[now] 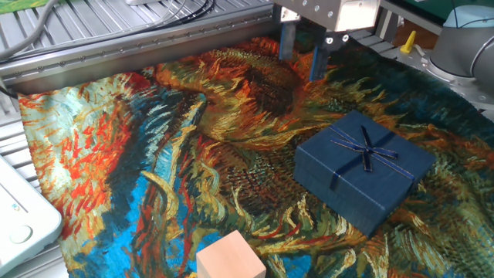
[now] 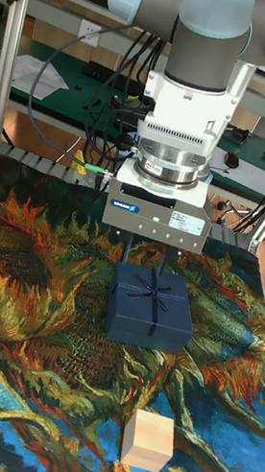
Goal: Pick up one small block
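The small block [image 1: 230,261], a plain peach-pink cube, sits on the painted cloth at the near edge of the fixed view, partly cut off by the frame; it is also in the tall fixed view [image 2: 148,440]. My gripper [image 1: 302,52] hangs over the far side of the cloth, well away from the block and beyond the dark blue gift box [image 1: 363,170]. Its two fingers stand a narrow gap apart with nothing between them. In the tall fixed view the gripper [image 2: 146,256] is just behind the gift box [image 2: 150,307], which hides the fingertips.
The sunflower-print cloth [image 1: 154,154] covers the table. Metal rails and cables [image 1: 116,38] run along the far side. A white device [image 1: 19,220] lies at the near left corner. A yellow part [image 1: 407,40] and the arm's base [image 1: 463,46] are at the far right.
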`<action>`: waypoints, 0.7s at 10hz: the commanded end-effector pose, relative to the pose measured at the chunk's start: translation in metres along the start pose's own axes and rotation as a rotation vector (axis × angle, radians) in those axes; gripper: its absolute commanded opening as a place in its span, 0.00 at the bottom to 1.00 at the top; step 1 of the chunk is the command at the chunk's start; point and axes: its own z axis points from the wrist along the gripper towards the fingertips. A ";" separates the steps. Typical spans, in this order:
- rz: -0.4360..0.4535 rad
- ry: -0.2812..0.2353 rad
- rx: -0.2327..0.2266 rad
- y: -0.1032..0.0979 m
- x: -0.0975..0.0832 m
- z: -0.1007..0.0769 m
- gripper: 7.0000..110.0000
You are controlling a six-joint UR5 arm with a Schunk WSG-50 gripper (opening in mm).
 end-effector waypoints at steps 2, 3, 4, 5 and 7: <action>-0.004 0.000 0.000 0.000 0.000 0.000 0.00; -0.006 0.003 0.005 -0.001 0.000 0.000 0.00; -0.011 0.005 0.013 -0.003 0.001 0.000 0.00; -0.019 0.008 0.021 -0.005 0.002 0.000 0.00; -0.025 0.010 0.020 -0.004 0.002 0.000 0.00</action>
